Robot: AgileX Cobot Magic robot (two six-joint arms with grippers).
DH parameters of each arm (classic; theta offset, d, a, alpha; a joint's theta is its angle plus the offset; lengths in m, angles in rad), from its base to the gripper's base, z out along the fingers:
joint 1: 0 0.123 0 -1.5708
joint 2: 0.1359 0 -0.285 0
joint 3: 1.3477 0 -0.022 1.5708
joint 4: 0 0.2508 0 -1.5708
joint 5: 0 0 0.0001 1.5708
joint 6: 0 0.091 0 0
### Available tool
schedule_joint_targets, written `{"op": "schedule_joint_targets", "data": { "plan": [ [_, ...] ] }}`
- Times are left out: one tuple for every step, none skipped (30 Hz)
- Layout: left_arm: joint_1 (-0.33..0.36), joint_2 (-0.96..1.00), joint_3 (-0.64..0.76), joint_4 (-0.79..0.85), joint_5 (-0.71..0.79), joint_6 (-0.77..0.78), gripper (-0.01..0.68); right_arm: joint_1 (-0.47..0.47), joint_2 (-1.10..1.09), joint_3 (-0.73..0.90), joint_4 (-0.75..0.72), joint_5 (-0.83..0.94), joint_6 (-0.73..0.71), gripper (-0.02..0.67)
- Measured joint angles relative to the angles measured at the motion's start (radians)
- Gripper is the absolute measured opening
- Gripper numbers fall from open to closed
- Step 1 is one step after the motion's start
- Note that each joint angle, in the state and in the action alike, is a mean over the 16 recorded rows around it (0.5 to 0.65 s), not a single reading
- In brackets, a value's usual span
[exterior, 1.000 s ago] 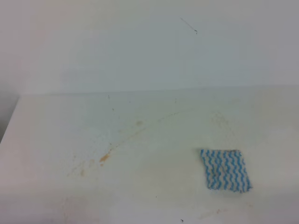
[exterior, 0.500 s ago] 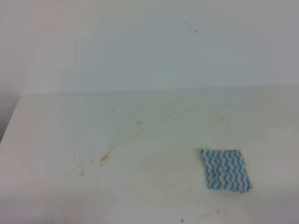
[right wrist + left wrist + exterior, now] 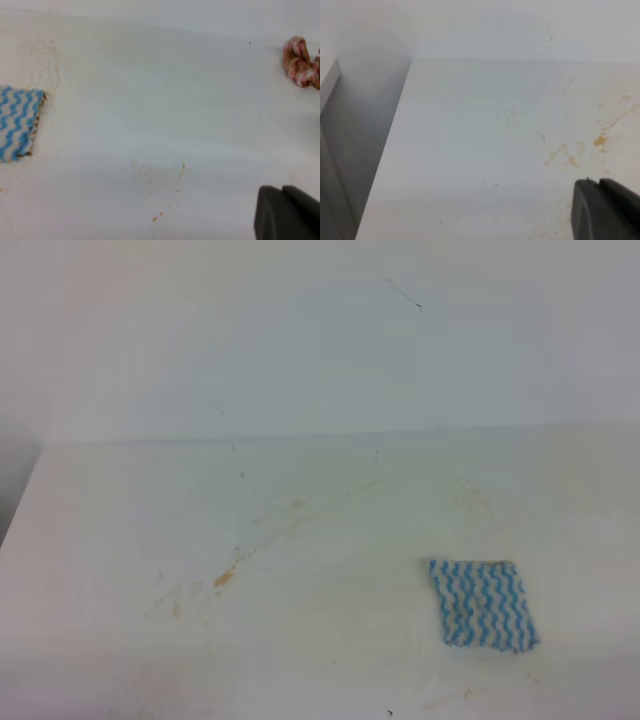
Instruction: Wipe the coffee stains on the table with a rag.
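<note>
Right wrist view shows the right gripper closed and empty, hovering above the table; the left gripper also looks closed on nothing. Nearby, the rag lies flat on the table's right side, well apart from the faint coffee stains at left. A crumpled pink cloth sits farther right.

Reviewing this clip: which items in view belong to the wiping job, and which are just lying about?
Part of the job:
- rag, flat on the table, untouched
- coffee stains, faint tan smears left of the rag

Just lying about:
- crumpled pink-red cloth, at the far right of the right wrist view
</note>
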Motion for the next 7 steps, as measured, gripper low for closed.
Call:
{"op": "schedule_joint_targets", "data": {
  "plan": [
    [0.000,-0.001,-0.001,0.000,0.000,0.000,-0.004,0.000,0.000,0.000,0.000,0.000,0.000,-0.002],
    [0.000,-0.001,0.001,0.000,0.000,0.000,-0.004,0.000,0.000,0.000,0.000,0.000,0.000,-0.002],
    [0.000,-0.002,0.003,0.000,0.000,0.000,-0.004,0.000,0.000,0.000,0.000,0.000,0.000,-0.002],
    [0.001,-0.003,0.002,0.000,0.000,0.000,-0.004,0.000,0.000,0.000,0.000,0.000,0.000,-0.002],
    [0.001,-0.004,0.001,0.000,0.000,0.000,-0.004,0.000,0.000,0.000,0.000,0.000,0.000,-0.002],
    [0.001,-0.005,0.000,0.000,0.000,0.000,-0.004,0.000,0.000,0.000,0.000,0.000,0.000,-0.002],
    [0.002,-0.005,-0.001,0.000,0.000,0.000,-0.004,0.000,0.000,0.000,0.000,0.000,0.000,-0.002]
  ]
}}
